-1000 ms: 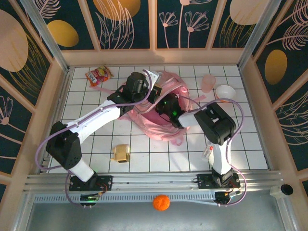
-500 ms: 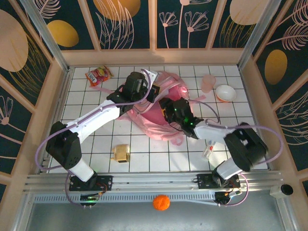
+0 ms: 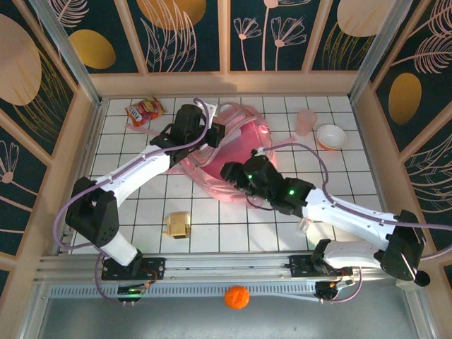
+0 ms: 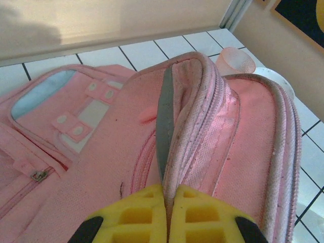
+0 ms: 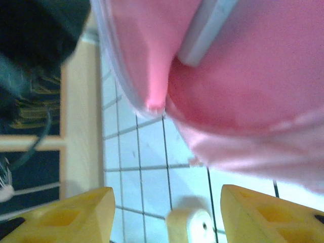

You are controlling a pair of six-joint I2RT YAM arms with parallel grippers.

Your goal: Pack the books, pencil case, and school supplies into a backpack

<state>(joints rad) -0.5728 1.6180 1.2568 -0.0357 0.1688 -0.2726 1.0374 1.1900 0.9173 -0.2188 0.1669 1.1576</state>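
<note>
From above, the backpack [image 3: 240, 145] lies at frame centre, with the tan-yellow box [image 3: 178, 224] on the tiles at lower left. In the left wrist view, the left gripper [image 4: 168, 195] is pinched tight on the backpack's zip rim. In the right wrist view, the right gripper [image 5: 164, 197] has its jaws apart, just below the backpack's edge.

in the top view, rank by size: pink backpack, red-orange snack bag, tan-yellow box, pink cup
1. glossy pink backpack
2. red-orange snack bag
3. small tan-yellow box and pale pink cup: about alike, not ranked
</note>
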